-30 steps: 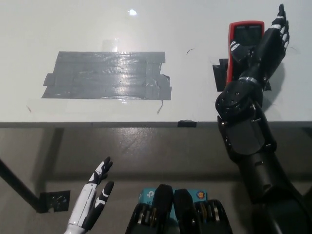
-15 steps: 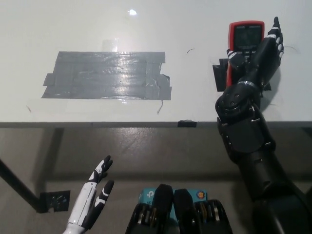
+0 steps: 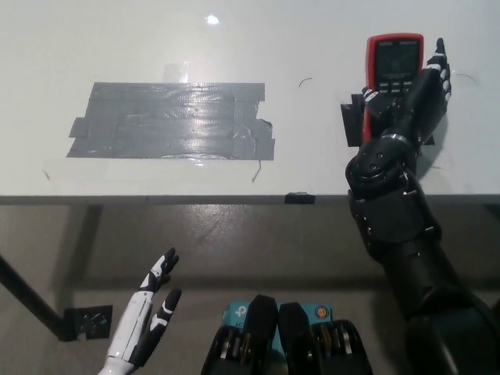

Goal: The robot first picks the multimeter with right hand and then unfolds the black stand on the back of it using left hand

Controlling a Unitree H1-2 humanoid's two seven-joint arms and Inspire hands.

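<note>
Compared with one second ago, my right hand (image 3: pixel 414 87) is sitting lower and more to the left in the upper right of the frame, so more of the multimeter (image 3: pixel 394 64) screen is showing now beside the fingers. The fingers are spread apart and reaching along the right side of the multimeter, with the thumb on its left side. I am not seeing any closed grip yet, and the multimeter is still lying flat on the desk (image 3: pixel 312 156). I am judging that the hand is settling for the grasp, so the pick is only beginning and the stand is not touched.

My left hand (image 3: pixel 152 308) is resting in the lower left of the frame, below the desk edge, with fingers apart and holding nothing.

The multimeter is a rectangular body with a red rubber-looking shell, a grey screen and dark buttons under it. It is lying on a piece of black tape (image 3: pixel 353 117) in the upper right. The desk surface is white, smooth and glossy, reflecting a lamp. A wide patch of grey tape (image 3: pixel 172 121), wrinkled and shiny, is covering the upper left of the middle area. The black stand is not visible from here.
</note>
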